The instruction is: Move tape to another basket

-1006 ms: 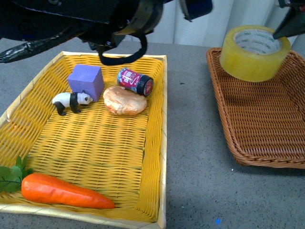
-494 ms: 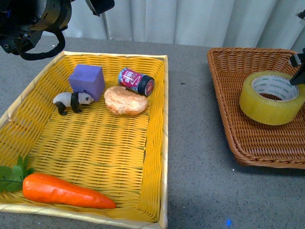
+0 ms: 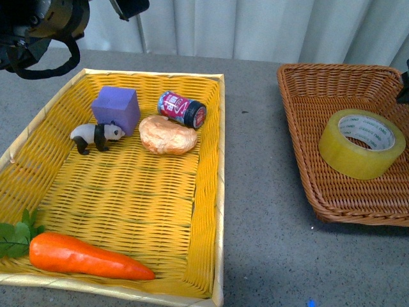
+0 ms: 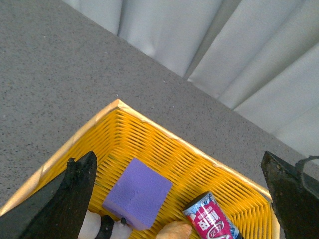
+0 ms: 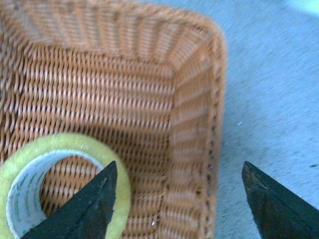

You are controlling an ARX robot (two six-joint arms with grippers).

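The tape [image 3: 362, 142] lies hole upward on the floor of the brown basket [image 3: 297, 121], with nothing gripping it. Its white core carries green print too small to read. The right gripper [image 5: 178, 169] hangs above the basket, fingers spread wide and empty. The left gripper [image 4: 178, 157], also wide and empty, is over the yellow tray [image 3: 128, 192]. In the tray a red can [image 3: 182, 109] with unreadable white lettering lies near a purple cube [image 3: 116, 109].

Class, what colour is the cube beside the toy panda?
The plain cube is purple all over, clearest in the front view.
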